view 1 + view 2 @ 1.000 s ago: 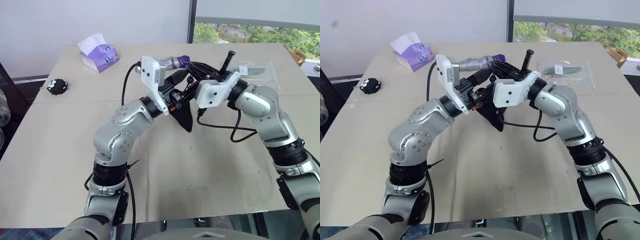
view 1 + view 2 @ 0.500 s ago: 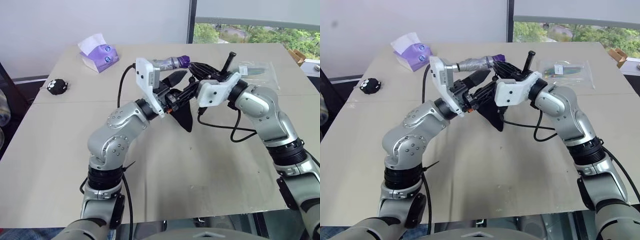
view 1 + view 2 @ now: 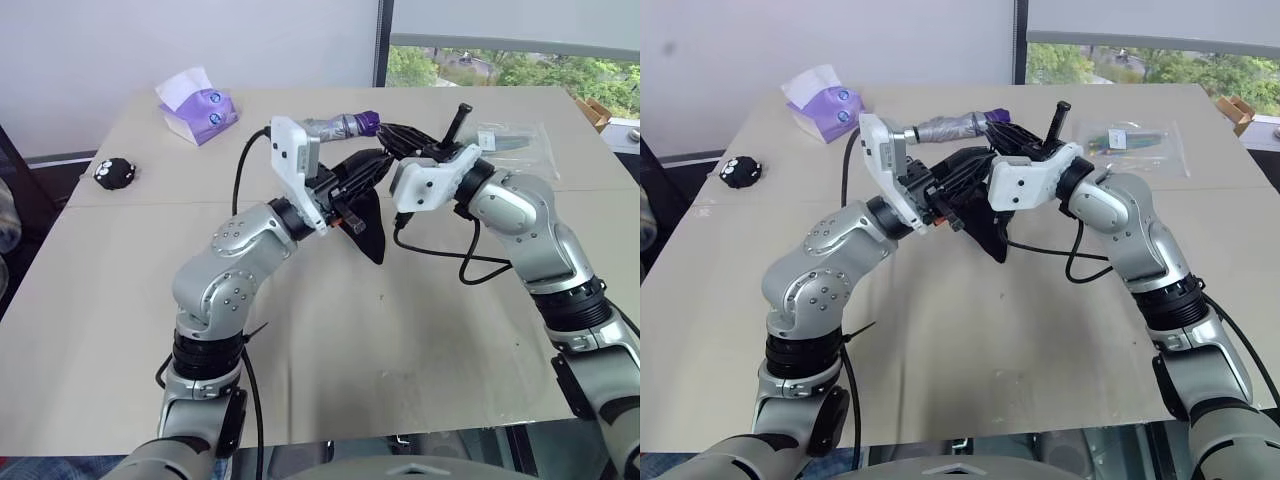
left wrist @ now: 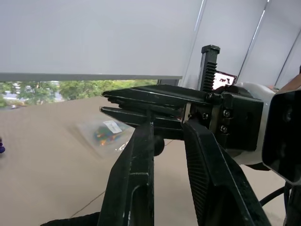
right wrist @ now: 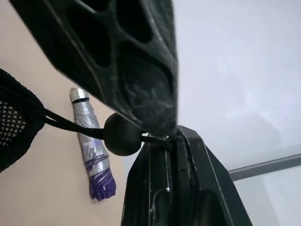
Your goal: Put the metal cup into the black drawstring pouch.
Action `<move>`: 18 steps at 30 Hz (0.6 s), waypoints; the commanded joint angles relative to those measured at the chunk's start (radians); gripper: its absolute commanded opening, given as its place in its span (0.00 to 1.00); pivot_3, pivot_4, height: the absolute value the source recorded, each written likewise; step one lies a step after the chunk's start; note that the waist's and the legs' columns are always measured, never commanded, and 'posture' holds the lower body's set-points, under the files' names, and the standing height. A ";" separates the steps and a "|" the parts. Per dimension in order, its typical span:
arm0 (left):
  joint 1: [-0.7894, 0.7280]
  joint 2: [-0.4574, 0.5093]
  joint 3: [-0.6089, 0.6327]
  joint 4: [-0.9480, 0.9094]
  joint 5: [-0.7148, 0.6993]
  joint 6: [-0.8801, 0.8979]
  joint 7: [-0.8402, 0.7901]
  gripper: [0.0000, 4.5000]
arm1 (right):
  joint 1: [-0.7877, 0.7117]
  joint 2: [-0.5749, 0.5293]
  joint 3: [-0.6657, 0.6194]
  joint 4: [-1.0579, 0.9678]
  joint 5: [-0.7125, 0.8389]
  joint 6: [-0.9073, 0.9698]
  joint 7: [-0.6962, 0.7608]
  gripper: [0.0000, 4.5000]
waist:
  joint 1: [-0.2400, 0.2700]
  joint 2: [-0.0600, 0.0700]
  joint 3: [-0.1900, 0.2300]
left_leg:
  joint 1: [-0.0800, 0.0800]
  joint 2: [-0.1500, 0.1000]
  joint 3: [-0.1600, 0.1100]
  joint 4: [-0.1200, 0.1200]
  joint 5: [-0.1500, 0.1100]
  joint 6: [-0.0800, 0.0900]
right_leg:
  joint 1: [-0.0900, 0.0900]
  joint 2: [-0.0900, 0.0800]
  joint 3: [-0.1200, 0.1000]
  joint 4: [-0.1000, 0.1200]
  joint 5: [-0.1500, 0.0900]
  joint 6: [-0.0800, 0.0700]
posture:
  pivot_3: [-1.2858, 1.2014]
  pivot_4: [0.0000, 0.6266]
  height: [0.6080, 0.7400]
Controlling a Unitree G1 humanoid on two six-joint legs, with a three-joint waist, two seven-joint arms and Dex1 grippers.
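Black fabric hangs between the two arms above the middle of the beige tabletop [image 3: 330, 340]: the black drawstring pouch [image 3: 368, 232], lifted clear of the surface, its lower corner drooping to a point.

Right pincer [image 3: 992, 150]: fingers pressed together, clamped on the thin cord [image 5: 66, 123] at the pouch mouth. In the right wrist view the cord runs from the mesh-edged fabric through a round black toggle [image 5: 123, 134] that sits against the fingertips.

Left pincer [image 4: 167, 132]: fingers narrowly apart. They reach in from the robot's left, meeting the right pincer at the pouch mouth. In the left wrist view the toggle sits in the gap between the fingertips; whether they grip it or the fabric, cannot tell.

Metal cup: cannot tell where it is; possibly inside the pouch, not confirmed.

Other items on the tabletop:
- folded silver umbrella [image 3: 340, 124] with purple handle, lying just behind the pincers
- clear plastic bag [image 3: 1130, 138] with small coloured contents, far right
- purple tissue pack [image 3: 198, 108], white tissue sticking up, far left
- small black fuzzy ball [image 3: 115, 172] with white spots, near the left edge, well apart from everything else
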 commanded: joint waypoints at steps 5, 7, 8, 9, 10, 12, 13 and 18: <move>-0.006 0.021 -0.025 -0.007 0.075 -0.056 -0.017 0.22 | -0.001 0.002 -0.032 -0.040 0.019 0.007 -0.009 0.00 | 0.000 0.000 0.000 | 0.000 0.000 0.000 0.000 0.000 0.000 | 0.000 0.000 0.000 0.000 0.000 0.000 | 0.52 0.24 1.00; -0.012 0.020 -0.029 0.001 0.089 -0.067 -0.022 0.22 | -0.003 0.004 -0.031 -0.040 0.018 0.009 -0.009 0.00 | 0.000 0.000 0.000 | 0.000 0.000 0.000 0.000 0.000 0.000 | 0.000 0.000 0.000 0.000 0.000 0.000 | 0.52 0.24 1.00; -0.015 0.018 -0.031 0.006 0.096 -0.071 -0.024 0.22 | -0.004 0.005 -0.030 -0.041 0.019 0.010 -0.008 0.00 | 0.000 0.000 0.000 | 0.000 0.000 0.000 0.000 0.000 0.000 | 0.000 0.000 0.000 0.000 0.000 0.000 | 0.52 0.24 1.00; -0.017 0.016 -0.032 0.010 0.101 -0.074 -0.026 0.22 | -0.006 0.006 -0.030 -0.041 0.019 0.011 -0.008 0.00 | 0.000 0.000 0.000 | 0.000 0.000 0.000 0.000 0.000 0.000 | 0.000 0.000 0.000 0.000 0.000 0.000 | 0.52 0.24 1.00; -0.018 0.015 -0.033 0.013 0.105 -0.077 -0.028 0.22 | -0.008 0.007 -0.029 -0.041 0.019 0.012 -0.007 0.00 | 0.000 0.000 0.000 | 0.000 0.000 0.000 0.000 0.000 0.000 | 0.000 0.000 0.000 0.000 0.000 0.000 | 0.52 0.24 1.00; -0.017 0.016 -0.039 0.015 0.114 -0.081 -0.034 0.22 | -0.009 0.009 -0.029 -0.044 0.019 0.014 -0.006 0.00 | 0.000 0.000 0.000 | 0.000 0.000 0.000 0.000 0.000 0.000 | 0.000 0.000 0.000 0.000 0.000 0.000 | 0.52 0.24 1.00; -0.017 0.017 -0.042 0.015 0.120 -0.084 -0.038 0.22 | -0.010 0.009 -0.029 -0.044 0.018 0.015 -0.006 0.00 | 0.000 0.000 0.000 | 0.000 0.000 0.000 0.000 0.000 0.000 | 0.000 0.000 0.000 0.000 0.000 0.000 | 0.52 0.24 1.00; -0.018 0.019 -0.052 0.013 0.138 -0.096 -0.051 0.22 | -0.014 0.014 -0.027 -0.043 0.022 0.017 -0.004 0.00 | 0.000 0.000 0.000 | 0.000 0.000 0.000 0.000 0.000 0.000 | 0.000 0.000 0.000 0.000 0.000 0.000 | 0.52 0.24 1.00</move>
